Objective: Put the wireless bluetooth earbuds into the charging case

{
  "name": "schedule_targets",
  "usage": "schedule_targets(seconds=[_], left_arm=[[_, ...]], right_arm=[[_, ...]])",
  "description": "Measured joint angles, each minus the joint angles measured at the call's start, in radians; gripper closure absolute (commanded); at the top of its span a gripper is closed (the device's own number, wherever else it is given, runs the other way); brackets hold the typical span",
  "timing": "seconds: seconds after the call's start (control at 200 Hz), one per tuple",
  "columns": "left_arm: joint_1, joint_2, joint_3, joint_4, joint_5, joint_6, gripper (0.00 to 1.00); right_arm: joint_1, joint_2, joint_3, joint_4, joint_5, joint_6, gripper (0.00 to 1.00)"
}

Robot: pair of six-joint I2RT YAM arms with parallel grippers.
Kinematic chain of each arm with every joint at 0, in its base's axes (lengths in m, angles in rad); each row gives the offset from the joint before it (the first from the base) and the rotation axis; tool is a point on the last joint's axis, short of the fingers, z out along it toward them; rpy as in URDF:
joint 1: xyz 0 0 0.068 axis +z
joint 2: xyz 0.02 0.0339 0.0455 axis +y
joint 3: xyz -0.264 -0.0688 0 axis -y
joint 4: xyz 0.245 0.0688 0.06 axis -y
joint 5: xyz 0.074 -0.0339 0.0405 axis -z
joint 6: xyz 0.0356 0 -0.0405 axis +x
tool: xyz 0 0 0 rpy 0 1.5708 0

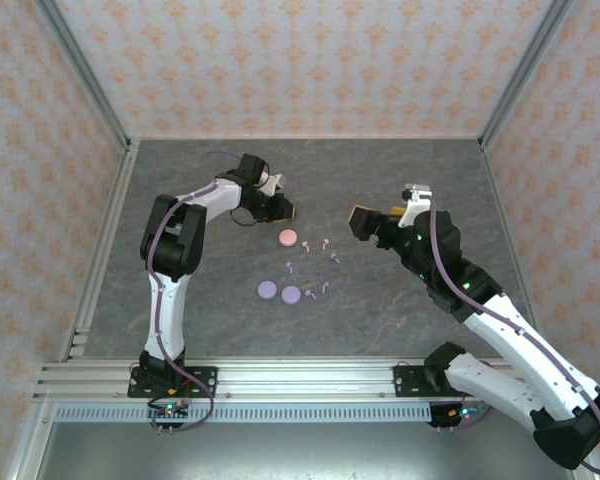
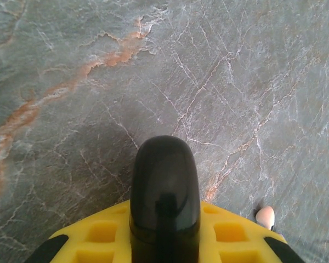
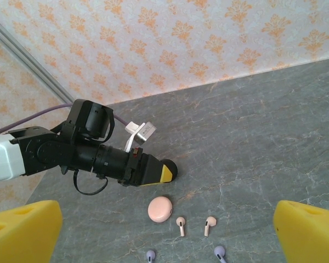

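Top external view: the left gripper (image 1: pixel 288 210) hangs just beyond the pink case (image 1: pixel 289 238). Its yellow fingers (image 2: pixel 230 233) are pressed onto a glossy, rounded black thing that looks like a black case (image 2: pixel 164 192) held edge-on, with a seam down its middle.

The right gripper (image 1: pixel 363 221) faces it from the opposite side. Its jaws are spread wide with nothing between them.

The wireless bluetooth earbuds (image 1: pixel 325 242) lie loose on the grey marbled table (image 1: pixel 400 300), between the two grippers and a little nearer the arm bases. Two pink earbuds (image 3: pixel 180 224) lie just beside the pink case. The lavender earbuds (image 1: pixel 334 258) are scattered farther from both grippers — two of them near the pair of round lavender cases (image 1: pixel 268 290), which lie a small gap apart.

From the left wrist, one pink earbud tip shows on the table just right of the left gripper's fingers.
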Motion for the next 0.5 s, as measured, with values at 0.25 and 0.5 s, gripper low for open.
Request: schedule_targets(seconds=[0.25,0.5], left_arm=[[0.000,0.000,0.019,-0.040,-0.032,0.029,0.58],[0.006,-0.044,0.009,-0.092,-0.093,0.068,0.52]], right_arm=[[0.000,0.019,0.003,-0.045,0.014,-0.009,0.01],[0.000,0.077,0.072,-0.180,0.023,-0.060,0.01]])
